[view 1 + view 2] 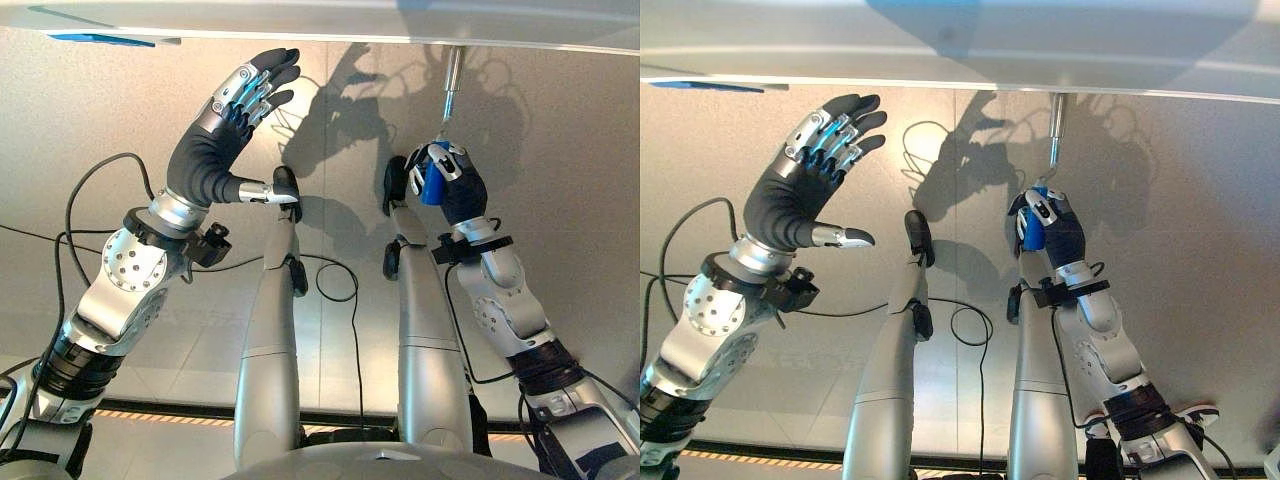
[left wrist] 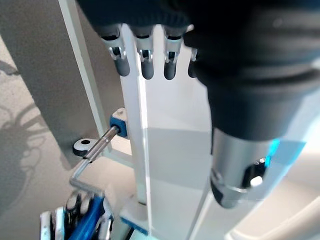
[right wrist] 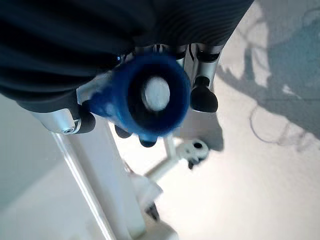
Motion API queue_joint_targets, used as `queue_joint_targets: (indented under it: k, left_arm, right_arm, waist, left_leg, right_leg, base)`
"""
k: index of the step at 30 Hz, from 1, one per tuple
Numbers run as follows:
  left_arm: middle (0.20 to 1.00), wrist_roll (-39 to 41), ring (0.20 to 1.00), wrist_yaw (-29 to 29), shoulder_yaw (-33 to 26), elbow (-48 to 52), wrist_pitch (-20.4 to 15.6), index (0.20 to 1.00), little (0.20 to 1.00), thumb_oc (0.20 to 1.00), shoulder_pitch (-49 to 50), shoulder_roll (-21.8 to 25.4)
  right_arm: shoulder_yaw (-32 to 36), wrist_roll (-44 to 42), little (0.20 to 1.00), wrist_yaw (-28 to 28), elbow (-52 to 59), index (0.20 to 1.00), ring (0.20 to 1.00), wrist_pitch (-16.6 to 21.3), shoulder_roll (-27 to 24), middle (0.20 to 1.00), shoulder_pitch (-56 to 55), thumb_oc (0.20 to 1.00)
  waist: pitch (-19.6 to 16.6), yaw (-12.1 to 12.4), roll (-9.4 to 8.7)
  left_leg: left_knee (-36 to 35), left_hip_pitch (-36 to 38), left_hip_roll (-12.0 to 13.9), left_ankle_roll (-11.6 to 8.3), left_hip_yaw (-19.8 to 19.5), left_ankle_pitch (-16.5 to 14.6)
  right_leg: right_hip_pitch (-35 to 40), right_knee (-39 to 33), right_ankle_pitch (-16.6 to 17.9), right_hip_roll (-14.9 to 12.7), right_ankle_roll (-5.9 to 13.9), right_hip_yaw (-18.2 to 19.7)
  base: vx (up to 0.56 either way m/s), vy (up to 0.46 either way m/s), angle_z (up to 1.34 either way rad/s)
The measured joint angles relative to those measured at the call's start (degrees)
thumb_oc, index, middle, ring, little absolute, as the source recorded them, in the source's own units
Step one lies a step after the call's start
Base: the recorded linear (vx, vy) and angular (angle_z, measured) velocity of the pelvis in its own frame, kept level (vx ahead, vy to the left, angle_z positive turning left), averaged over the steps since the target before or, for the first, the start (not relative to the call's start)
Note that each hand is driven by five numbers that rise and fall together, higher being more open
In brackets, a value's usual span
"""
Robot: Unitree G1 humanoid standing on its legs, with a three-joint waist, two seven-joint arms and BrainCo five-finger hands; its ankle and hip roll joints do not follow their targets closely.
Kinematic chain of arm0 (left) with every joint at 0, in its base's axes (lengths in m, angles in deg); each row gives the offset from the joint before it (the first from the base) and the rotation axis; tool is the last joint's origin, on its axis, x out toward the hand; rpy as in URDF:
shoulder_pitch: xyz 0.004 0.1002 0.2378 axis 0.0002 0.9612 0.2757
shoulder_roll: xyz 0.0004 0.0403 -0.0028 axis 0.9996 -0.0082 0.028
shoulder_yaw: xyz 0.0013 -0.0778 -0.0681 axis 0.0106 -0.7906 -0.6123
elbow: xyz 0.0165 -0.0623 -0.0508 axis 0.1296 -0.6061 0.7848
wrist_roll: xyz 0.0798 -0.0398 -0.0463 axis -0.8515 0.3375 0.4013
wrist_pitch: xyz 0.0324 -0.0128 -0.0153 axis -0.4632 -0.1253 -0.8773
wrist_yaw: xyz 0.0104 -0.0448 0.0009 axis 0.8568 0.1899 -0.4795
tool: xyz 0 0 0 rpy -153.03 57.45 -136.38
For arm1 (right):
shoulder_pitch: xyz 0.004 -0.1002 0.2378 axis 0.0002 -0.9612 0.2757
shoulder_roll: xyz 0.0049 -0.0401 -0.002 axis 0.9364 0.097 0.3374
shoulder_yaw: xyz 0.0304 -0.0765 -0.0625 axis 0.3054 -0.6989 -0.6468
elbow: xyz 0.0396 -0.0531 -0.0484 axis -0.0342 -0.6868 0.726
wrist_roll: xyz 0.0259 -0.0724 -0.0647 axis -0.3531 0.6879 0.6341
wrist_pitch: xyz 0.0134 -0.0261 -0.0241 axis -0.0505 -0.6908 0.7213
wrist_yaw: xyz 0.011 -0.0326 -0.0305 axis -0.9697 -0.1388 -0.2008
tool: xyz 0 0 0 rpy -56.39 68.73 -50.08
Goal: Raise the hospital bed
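1. I count one crank: a blue handle [image 1: 432,183] on a bent silver rod [image 1: 452,85] that runs up to the white hospital bed frame [image 1: 330,22] at the far edge of my head views.
2. I see two hands. My right hand [image 1: 448,180] has its fingers curled tight round the blue handle, below the bed's edge and right of centre.
3. From the right wrist camera I look down the end of the blue handle, with dark fingertips [image 3: 202,99] wrapped beside it and a white bed post [image 3: 95,175] just past them.
4. My left hand [image 1: 232,115] is raised flat with the fingers straight and close together and the thumb stuck out to the side. It holds nothing and sits well apart from the crank, near the bed's edge on the left.
5. The left wrist camera shows one blue-capped socket [image 2: 119,125] on the white frame where the rod enters. The crank bends down from there to the handle in my right hand.
6. A blue patch [image 1: 102,39] sits on the bed frame at far left.
7. The grey floor [image 1: 560,120] lies under everything. Nothing stands between my right hand and the crank.
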Motion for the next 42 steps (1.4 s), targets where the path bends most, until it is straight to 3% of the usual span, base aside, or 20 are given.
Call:
queue_joint_targets:
  k: [6,18,26,29,32,36,39,40,42]
  left_arm:
    - [1.0,0.0,1.0,0.1,-0.6,0.0,0.0,1.0,1.0,1.0,0.0,-0.5]
    - [1.0,-0.1,1.0,0.7,-1.0,0.1,0.0,1.0,1.0,1.0,0.2,-1.1]
    - [1.0,-0.2,1.0,0.7,-0.7,0.2,0.2,1.0,1.0,1.0,0.2,0.5]
    - [1.0,-0.2,1.0,0.7,0.1,0.1,0.3,1.0,1.0,1.0,-0.5,2.8]
    - [1.0,-0.3,1.0,0.5,2.5,0.9,0.4,1.0,1.0,1.0,-0.8,4.5]
    - [1.0,-0.3,1.0,0.5,6.7,0.9,1.1,1.0,1.0,1.0,-4.1,4.6]
    - [1.0,-0.2,1.0,0.6,9.3,0.6,1.3,1.0,1.0,1.0,-7.2,4.6]
    - [1.0,-0.2,1.0,0.3,11.6,0.8,1.3,1.0,1.0,1.0,-9.5,4.4]
    - [1.0,-0.2,1.0,0.0,12.1,0.3,1.3,1.0,1.0,1.0,-10.1,3.8]
  right_arm:
    - [2.7,0.0,0.2,2.5,-3.0,0.2,0.2,2.2,-1.0,0.2,0.1,0.2]
    - [7.3,1.7,0.2,9.2,-10.9,0.2,0.2,2.5,-2.4,0.2,1.3,0.2]
    - [7.1,15.2,0.2,12.8,-19.0,0.2,0.2,0.8,-8.9,0.2,3.8,0.2]
    - [2.7,22.5,0.2,12.9,-28.0,0.2,0.2,-1.4,-15.1,0.2,9.0,0.2]
    - [-1.5,24.9,0.2,12.5,-34.8,0.2,0.2,-4.4,-17.8,0.2,13.9,0.2]
    - [-10.4,27.5,0.2,10.2,-49.7,0.2,0.2,-5.9,-17.6,0.2,25.0,0.2]
    - [-18.7,28.7,0.2,6.1,-66.2,0.2,0.2,-6.7,-14.3,0.2,36.5,0.2]
    - [-21.9,29.7,0.2,4.4,-72.4,0.2,0.2,-9.6,-12.4,0.2,41.3,0.2]
    - [-22.3,30.8,0.2,2.7,-75.0,0.2,0.2,-11.1,-11.2,0.2,43.4,0.2]
  waist:
    - [0.0,-0.3,-0.18]
    - [-0.1,-1.2,-0.83]
    - [-0.1,-0.8,-0.89]
    - [-0.2,-0.5,-1.09]
    - [-0.3,0.2,-1.22]
    - [-0.6,0.5,-1.78]
    - [-0.6,1.7,-1.73]
    - [-0.6,2.2,-1.73]
    - [-0.6,3.1,-1.71]
  left_leg:
    - [0.1,0.0,-0.2,0.41,0.1,0.0]
    - [0.1,0.0,-0.6,0.87,0.1,-0.1]
    - [0.9,0.0,-0.6,1.04,0.0,-0.4]
    - [1.5,0.1,-0.6,1.09,-0.2,-0.5]
    - [1.7,0.1,-0.6,1.16,-0.1,-0.5]
    - [1.6,0.0,-0.6,1.21,-0.1,-0.5]
    - [1.7,0.0,-0.7,1.27,-0.2,-0.4]
    - [1.7,-0.1,-0.6,1.25,-0.1,-0.4]
    - [1.7,-0.6,-0.6,1.2,-0.2,-0.3]
  right_leg:
    - [0.5,-1.1,0.7,0.0,0.61,0.2]
    - [1.3,-2.4,1.3,-0.1,0.82,0.8]
    - [1.8,-2.4,1.4,-0.2,0.95,0.8]
    - [2.4,-2.4,1.6,-0.2,1.09,0.8]
    - [2.4,-2.5,1.6,-0.2,1.19,0.9]
    - [2.3,-2.5,1.7,-0.2,1.31,0.9]
    - [2.3,-2.5,1.9,-0.2,1.27,0.9]
    - [2.1,-2.5,1.9,-0.2,1.23,0.9]
    - [1.6,-2.4,1.9,-0.2,1.2,0.9]
  base:
    - [0.0,0.0,0.0]
    - [0.0,0.0,0.0]
    - [0.0,0.0,0.0]
    - [0.0,0.0,0.0]
    - [0.0,0.0,0.0]
    - [0.0,0.0,0.0]
    - [0.0,0.0,0.0]
    - [0.0,0.0,0.0]
    - [0.0,0.0,0.0]
